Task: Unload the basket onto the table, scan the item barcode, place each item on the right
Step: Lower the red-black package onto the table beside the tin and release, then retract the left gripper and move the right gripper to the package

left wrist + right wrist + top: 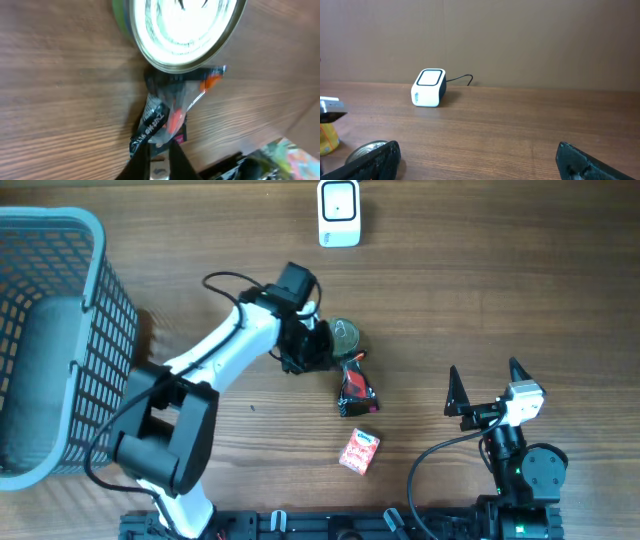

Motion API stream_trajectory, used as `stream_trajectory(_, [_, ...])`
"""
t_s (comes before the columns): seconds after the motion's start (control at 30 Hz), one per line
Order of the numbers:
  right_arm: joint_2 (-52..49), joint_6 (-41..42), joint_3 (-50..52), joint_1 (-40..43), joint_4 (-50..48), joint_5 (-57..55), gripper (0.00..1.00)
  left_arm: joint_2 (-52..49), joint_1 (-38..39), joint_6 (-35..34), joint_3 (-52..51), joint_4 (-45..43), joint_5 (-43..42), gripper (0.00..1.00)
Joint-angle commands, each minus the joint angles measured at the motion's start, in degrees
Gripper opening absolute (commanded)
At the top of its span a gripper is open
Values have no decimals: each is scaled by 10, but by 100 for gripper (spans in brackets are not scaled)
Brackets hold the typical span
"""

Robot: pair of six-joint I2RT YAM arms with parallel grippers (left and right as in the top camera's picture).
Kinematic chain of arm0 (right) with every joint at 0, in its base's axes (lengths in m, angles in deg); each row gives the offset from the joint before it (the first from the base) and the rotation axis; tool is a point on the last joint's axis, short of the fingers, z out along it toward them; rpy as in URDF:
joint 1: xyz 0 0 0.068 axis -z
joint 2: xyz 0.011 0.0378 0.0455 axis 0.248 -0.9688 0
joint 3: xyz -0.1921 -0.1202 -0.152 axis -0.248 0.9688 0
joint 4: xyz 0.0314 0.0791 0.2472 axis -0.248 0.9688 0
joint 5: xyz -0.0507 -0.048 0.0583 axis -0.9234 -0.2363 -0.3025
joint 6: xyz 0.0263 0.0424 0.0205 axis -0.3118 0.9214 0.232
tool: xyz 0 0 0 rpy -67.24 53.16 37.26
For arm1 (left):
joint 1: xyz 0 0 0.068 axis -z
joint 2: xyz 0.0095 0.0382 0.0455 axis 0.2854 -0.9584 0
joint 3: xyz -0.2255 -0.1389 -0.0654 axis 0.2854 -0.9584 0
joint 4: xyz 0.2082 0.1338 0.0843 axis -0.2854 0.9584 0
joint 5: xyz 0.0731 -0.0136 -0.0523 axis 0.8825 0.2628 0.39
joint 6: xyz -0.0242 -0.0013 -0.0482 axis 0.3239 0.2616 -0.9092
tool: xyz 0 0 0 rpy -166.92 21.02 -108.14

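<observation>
Packet [167, 107] tail shows near the left-wrist view's bottom edge, at the left gripper's [160, 152] nearly closed fingertips; I cannot tell if they pinch it. Overhead, it lies at the can's [346, 333] 5 o'clock. Scanner [339, 213] sits at 12, bare wood between. Right gripper [487, 392] gapes empty at 4.

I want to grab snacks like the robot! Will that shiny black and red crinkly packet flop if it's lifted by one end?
Probably floppy: the black and red crinkly packet looks like thin wrinkled film, so it would likely sag. Its glossy surface may be slippery. It lies flat, so it shouldn't roll.
</observation>
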Motion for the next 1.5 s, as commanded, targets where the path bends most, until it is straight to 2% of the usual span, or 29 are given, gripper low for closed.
stream_trajectory(0.0, [3,7,1,-3,-2,-6,100,-3,-28,-7,2,-4,-22,40])
stream_trajectory(0.03, [3,7,1,-3,-2,-6,100,-3,-30,-2,2,-4,-10,61])
stream_trajectory(0.07, [3,8,1,-3,-2,-6,100,-3,-29,7,2,-4,-6,100])
stream_trajectory(0.23, [3,8,1,-3,-2,-6,100,17,-1,39,2,-7,34,100])
stream_trajectory(0.37, [3,8,1,-3,-2,-6,100,84,47,53,2,-16,179,100])
stream_trajectory(0.4, [3,7,1,-3,-2,-5,100,127,70,71,2,-45,226,100])
stream_trajectory(0.5, [3,7,1,-3,-2,-5,100,200,89,77,2,-97,276,100])
stream_trajectory(0.63, [3,8,1,-3,-2,-5,100,258,89,85,2,-102,308,100])
stream_trajectory(0.73, [3,8,1,-3,-2,-5,100,259,89,129,2,-70,311,100])
stream_trajectory(0.83, [3,7,1,-3,-3,-6,100,256,89,129,2,-49,316,100])
stream_trajectory(0.87, [3,15,1,-3,-3,-3,100,257,90,129,2,-49,320,100])
stream_trajectory(0.9, [3,64,1,-3,-3,6,100,262,90,129,2,-52,328,100])
stream_trajectory(0.97, [3,204,0,-3,-12,16,100,286,91,129,2,-58,367,100])
stream_trajectory(1.07, [3,216,-2,-3,-33,146,100,336,106,154,2,-62,417,100])
stream_trajectory(1.13, [0,215,-16,-3,0,200,100,364,127,175,2,-60,471,100])
stream_trajectory(1.23, [-23,215,-71,-3,141,169,100,401,150,175,2,-46,580,100])
stream_trajectory(1.37, [-94,183,-157,-3,207,170,100,410,144,174,2,-24,586,100])
stream_trajectory(1.47, [-212,156,-263,-3,247,136,100,412,136,171,2,-21,587,100])
